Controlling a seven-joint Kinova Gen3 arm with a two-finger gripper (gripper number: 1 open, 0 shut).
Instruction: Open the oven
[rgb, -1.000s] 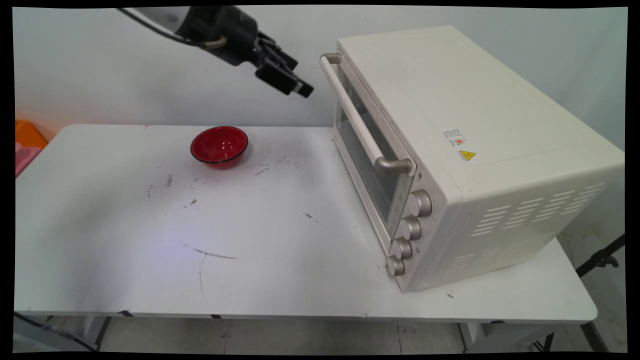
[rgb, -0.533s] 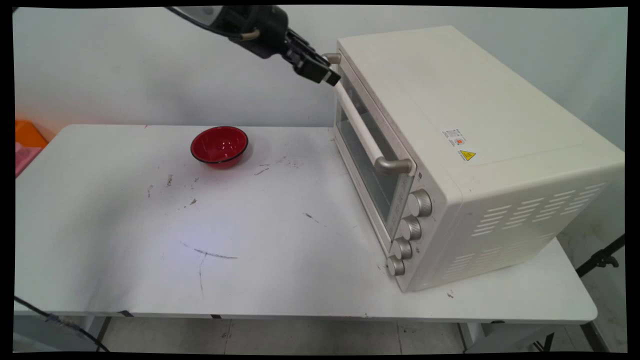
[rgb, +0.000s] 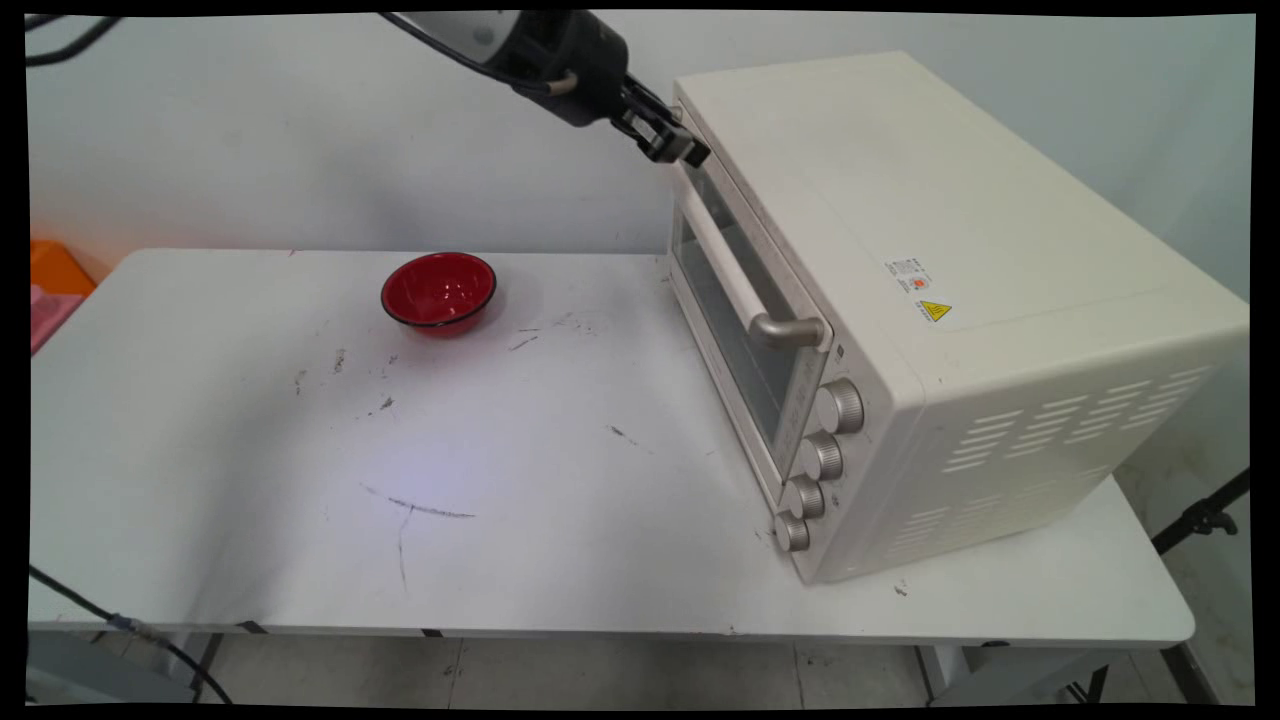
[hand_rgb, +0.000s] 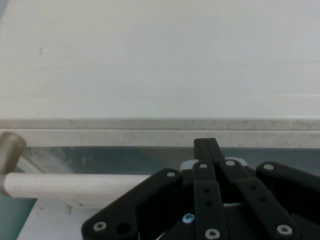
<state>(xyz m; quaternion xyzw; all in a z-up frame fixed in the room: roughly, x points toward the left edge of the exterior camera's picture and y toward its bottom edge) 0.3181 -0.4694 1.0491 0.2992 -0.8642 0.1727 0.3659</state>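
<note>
A cream toaster oven (rgb: 950, 220) stands on the right half of the white table (rgb: 250, 450), its glass door closed. My gripper (rgb: 688, 152) is shut and empty, at the far upper corner of the door. In the hand view the joined fingertips of the gripper (hand_rgb: 205, 144) reach over the door's long pale handle (hand_rgb: 75, 184) to the top edge of the glass. Whether they touch the door I cannot tell. In the main view the handle (rgb: 728, 265) runs down from the gripper to its near metal bracket.
A red bowl (rgb: 438, 290) sits alone toward the table's back left. Several metal knobs (rgb: 822, 456) line the oven's near front corner. An orange and pink box (rgb: 52, 285) lies off the table's left edge. A black stand (rgb: 1200, 520) shows at the right.
The gripper has travelled right and slightly up, from the open air left of the oven to the door's far upper corner above the handle. Bowl and oven have stayed put.
</note>
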